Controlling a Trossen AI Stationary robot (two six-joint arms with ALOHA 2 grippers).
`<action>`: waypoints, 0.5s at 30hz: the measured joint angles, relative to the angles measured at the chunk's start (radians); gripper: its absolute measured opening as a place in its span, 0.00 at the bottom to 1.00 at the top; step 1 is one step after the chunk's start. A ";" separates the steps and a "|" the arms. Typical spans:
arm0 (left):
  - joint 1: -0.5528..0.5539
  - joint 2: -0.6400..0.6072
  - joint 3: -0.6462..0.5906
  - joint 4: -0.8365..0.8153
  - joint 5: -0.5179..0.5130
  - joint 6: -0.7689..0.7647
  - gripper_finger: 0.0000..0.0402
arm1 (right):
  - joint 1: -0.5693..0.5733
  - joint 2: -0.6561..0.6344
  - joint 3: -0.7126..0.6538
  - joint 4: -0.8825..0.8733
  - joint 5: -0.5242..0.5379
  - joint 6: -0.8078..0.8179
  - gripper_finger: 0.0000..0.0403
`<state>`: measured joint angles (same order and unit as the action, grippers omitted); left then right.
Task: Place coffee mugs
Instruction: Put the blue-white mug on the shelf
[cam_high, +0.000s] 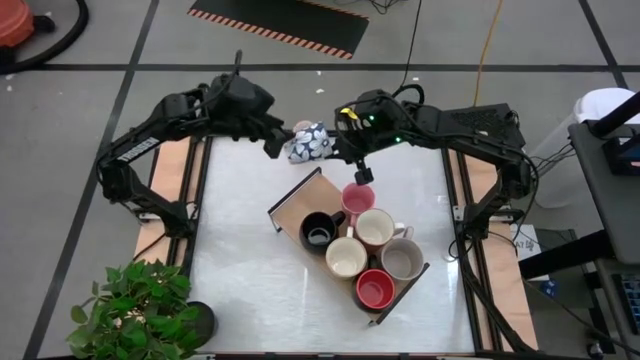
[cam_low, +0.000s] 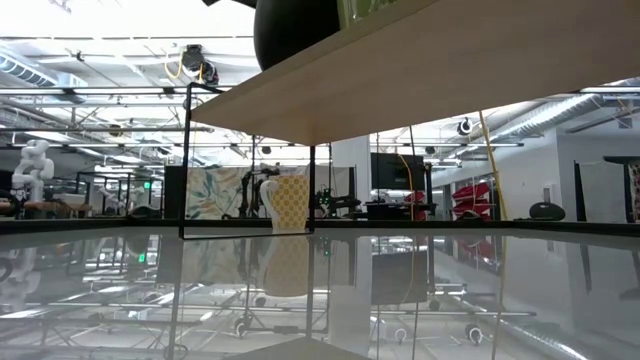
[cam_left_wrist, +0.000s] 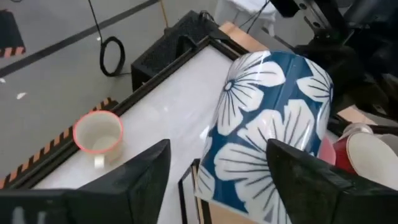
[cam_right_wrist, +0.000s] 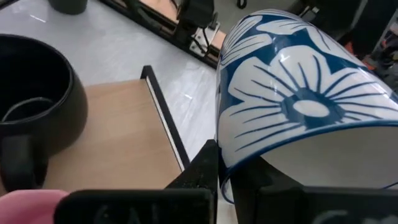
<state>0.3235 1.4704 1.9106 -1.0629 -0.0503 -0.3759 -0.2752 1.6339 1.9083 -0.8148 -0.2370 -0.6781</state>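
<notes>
A blue mug with white flowers (cam_high: 310, 142) hangs tilted in the air over the table's far edge, between my two grippers. My right gripper (cam_right_wrist: 239, 168) is shut on it. My left gripper (cam_left_wrist: 217, 149) is open; its fingers stand wide apart just short of the mug's side, and I see no touch. On the table, a long wooden tray (cam_high: 298, 203) carries a black mug (cam_high: 320, 231), a pink mug (cam_high: 357, 198), two cream mugs (cam_high: 375, 228), a grey mug (cam_high: 402, 260) and a red mug (cam_high: 374, 290). My right gripper holds the flowered mug by its rim wall (cam_right_wrist: 249, 155), with one finger (cam_right_wrist: 199, 168) outside on the blue side and the other inside the white hollow. The fingers come slanting down from the table's right side. The mug is lifted clear and lies tilted, its mouth toward my right gripper.
One more small mug (cam_left_wrist: 98, 134) stands on the table by the far edge, close behind the held mug. A potted plant (cam_high: 135, 305) sits at the near left corner. The tray's far end (cam_high: 295, 195) is bare.
</notes>
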 joint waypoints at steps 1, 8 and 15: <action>-0.002 0.001 0.000 -0.006 0.003 0.001 0.64 | 0.000 0.001 0.000 -0.002 0.000 -0.001 0.02; -0.005 0.002 0.000 -0.107 0.044 0.042 0.43 | 0.000 0.001 -0.041 -0.004 0.000 -0.100 0.02; -0.006 0.015 -0.041 -0.109 0.112 0.062 0.29 | 0.000 0.001 -0.063 -0.004 0.001 -0.146 0.03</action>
<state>0.3170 1.4850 1.8693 -1.1716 0.0618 -0.3136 -0.2752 1.6352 1.8450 -0.8191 -0.2363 -0.8242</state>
